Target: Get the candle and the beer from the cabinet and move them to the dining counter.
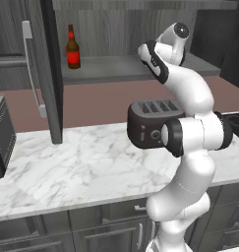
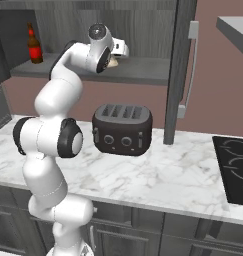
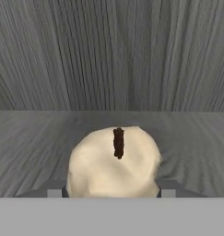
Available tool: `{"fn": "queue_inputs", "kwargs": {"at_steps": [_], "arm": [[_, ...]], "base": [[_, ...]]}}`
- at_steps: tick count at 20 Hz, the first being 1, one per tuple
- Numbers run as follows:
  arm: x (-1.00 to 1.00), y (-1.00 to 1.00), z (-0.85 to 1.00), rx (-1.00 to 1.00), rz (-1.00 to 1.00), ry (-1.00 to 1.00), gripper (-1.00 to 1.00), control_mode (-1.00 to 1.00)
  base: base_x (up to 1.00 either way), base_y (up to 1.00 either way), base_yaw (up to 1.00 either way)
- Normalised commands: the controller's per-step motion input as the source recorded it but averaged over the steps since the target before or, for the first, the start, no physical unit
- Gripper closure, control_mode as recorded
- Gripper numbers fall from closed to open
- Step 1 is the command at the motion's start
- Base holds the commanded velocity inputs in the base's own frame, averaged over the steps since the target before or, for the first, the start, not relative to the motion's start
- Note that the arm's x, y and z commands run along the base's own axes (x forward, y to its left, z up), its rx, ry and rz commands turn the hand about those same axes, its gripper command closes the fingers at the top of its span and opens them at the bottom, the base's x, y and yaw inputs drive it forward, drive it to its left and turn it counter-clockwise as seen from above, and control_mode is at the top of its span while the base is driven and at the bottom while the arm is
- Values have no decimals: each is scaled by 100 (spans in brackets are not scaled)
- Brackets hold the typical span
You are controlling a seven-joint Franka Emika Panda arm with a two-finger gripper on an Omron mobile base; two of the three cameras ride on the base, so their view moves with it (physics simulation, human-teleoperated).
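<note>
The cream candle with its dark wick sits on the open cabinet's shelf, right in front of the hand camera. My gripper has a fingertip pressed against each side of its base. From the right base view, the gripper reaches into the cabinet with the candle just below it. The beer, a brown bottle with a red label, stands upright at the shelf's far left, seen also as the beer. The dining counter is out of view.
A black toaster stands on the marble wall counter below the cabinet. The open cabinet door with a silver bar handle hangs left of the arm, another door right. A black cooktop lies far right.
</note>
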Motion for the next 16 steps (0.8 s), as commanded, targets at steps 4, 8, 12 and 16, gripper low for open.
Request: {"fn": "queue_inputs", "kwargs": {"at_steps": [4,8,12,16], "arm": [[0,0,0,0,0,0,100,-100],[-10,-1,0,0,0,-3,100,-100],[-57,-16,0,0,0,-3,100,-100],[-84,-30,0,0,0,0,100,-100]], "base": [[0,0,0],[0,0,0],[0,0,0],[0,0,0]]}}
